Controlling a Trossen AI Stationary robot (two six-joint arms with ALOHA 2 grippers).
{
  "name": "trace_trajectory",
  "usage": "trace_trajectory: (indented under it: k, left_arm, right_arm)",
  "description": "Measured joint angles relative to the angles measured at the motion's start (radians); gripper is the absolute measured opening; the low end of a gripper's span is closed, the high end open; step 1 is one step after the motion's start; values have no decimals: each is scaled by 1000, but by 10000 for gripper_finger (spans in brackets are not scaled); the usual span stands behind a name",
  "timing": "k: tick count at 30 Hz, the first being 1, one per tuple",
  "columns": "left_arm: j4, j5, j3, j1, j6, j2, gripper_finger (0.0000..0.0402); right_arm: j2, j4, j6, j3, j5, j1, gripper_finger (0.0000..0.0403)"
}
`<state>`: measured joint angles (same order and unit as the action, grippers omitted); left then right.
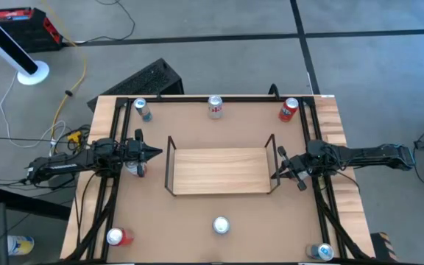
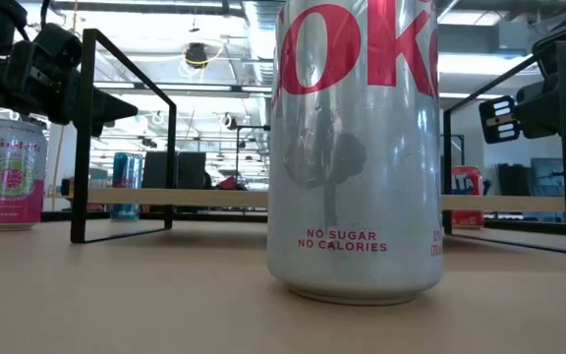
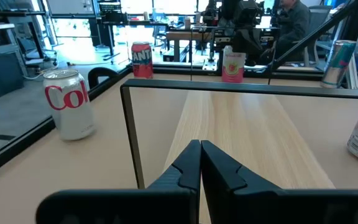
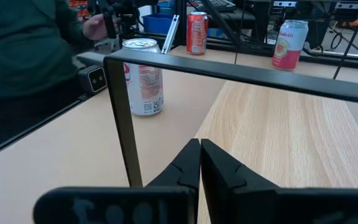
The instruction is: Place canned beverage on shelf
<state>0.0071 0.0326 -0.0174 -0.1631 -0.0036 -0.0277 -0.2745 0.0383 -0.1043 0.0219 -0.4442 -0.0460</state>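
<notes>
From the low view I see the silver can (image 2: 354, 147) cut off at top, hiding the shelf's (image 2: 214, 197) middle.

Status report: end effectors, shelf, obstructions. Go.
Left end effector shut, empty. Right end effector shut, empty. Shelf bare; no cans on it. Nothing blocking.

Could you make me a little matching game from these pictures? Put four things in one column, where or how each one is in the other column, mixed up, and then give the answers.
Things:
1. shelf
2. left gripper
3. red can
4. silver cola can

Places or states:
A. top right corner of the table in the overhead picture
B. middle of the table, no cans on it
C. alone below the shelf in the overhead picture, right in front of the low camera
D. shut, pointing at the shelf's left end

Pairs: 1-B, 2-D, 3-A, 4-C
</notes>
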Motion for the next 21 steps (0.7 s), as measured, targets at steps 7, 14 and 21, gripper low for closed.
trace_trajectory:
  k: [7,14,21]
  left_arm:
    - [0,0,0,0,0,0,0]
    - [0,0,0,0,-17,0,0]
    - [3,-4,0,0,-377,0,0]
  right_arm:
    - [0,0,0,0,0,0,38]
    - [0,9,-1,-1,0,0,38]
    - [0,28,-1,-2,0,0,38]
